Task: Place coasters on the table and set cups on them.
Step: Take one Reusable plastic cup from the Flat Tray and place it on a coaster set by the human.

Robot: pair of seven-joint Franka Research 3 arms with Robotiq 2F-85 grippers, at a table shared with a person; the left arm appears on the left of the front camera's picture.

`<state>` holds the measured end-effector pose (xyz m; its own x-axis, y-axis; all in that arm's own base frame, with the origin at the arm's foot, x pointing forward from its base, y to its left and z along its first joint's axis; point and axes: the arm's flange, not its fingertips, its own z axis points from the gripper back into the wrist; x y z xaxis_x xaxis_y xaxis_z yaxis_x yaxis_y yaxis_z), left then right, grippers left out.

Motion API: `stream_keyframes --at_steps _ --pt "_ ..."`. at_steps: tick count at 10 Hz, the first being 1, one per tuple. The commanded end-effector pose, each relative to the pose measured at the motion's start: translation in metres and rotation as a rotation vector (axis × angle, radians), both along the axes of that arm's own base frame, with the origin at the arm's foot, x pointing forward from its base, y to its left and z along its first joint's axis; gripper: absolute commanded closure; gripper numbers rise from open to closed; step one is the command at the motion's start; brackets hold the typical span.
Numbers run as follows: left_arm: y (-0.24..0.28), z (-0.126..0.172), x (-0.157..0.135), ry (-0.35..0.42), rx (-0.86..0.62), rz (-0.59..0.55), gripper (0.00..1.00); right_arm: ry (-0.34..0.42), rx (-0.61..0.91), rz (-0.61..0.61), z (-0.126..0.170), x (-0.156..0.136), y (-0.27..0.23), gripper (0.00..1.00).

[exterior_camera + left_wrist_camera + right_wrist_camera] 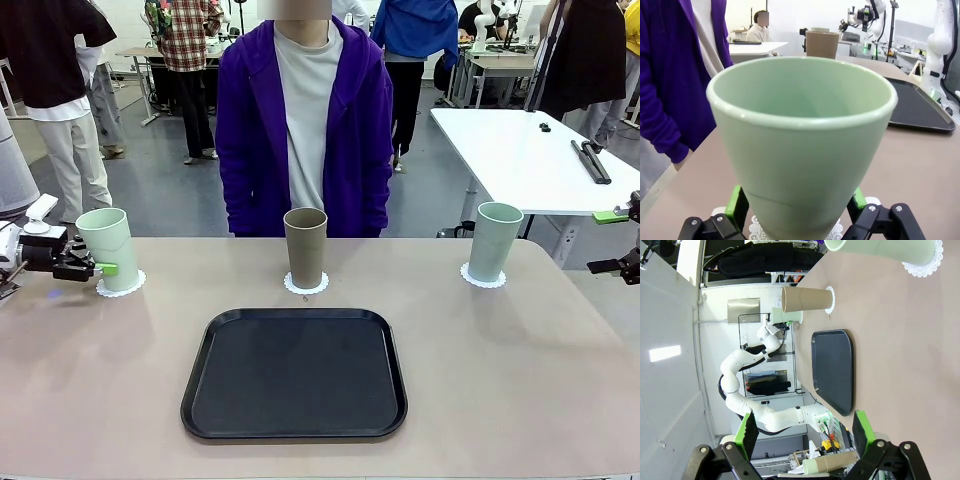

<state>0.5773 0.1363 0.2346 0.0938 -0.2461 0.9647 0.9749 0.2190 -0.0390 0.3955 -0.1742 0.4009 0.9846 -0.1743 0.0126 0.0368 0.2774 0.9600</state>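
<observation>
Three cups stand on lacy white coasters along the far side of the table [500, 380]. The left mint cup [105, 248] [800, 145] rests on its coaster [122, 286] [756, 231] between the fingers of my left gripper [100, 265] [797, 200]. That gripper is open, with its green pads close beside the cup's lower walls. The tan cup [305, 246] [807, 299] sits on the middle coaster [306, 286]. The right mint cup [495, 240] [880, 247] sits on its coaster [483, 278] [925, 262]. My right gripper [612, 240] [807, 427] hangs open at the table's right edge, holding nothing.
A black rounded tray [295, 372] [835, 370] lies at the table's near middle. A person in a purple jacket [305, 130] stands at the far edge behind the tan cup, arms down. A white table [530, 150] stands beyond the far right corner.
</observation>
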Motion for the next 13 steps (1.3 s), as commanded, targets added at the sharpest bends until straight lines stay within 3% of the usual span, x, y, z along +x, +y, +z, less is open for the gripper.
stream_keyframes --at_steps 1,7,10,13 --pt "0.004 0.004 0.002 -0.016 0.099 -0.013 0.0 0.003 0.001 -0.006 0.001 -0.001 0.001 0.0" --pt "0.025 0.028 -0.013 0.027 0.329 -0.016 0.0 0.003 0.001 -0.006 0.001 -0.001 0.001 0.0" --pt "0.037 0.051 -0.022 0.064 0.395 0.065 0.0 0.003 0.001 -0.006 0.001 -0.001 0.001 0.0" --pt "0.028 0.132 -0.055 0.287 0.634 0.333 0.0 0.003 0.001 -0.006 0.001 -0.001 0.001 0.0"
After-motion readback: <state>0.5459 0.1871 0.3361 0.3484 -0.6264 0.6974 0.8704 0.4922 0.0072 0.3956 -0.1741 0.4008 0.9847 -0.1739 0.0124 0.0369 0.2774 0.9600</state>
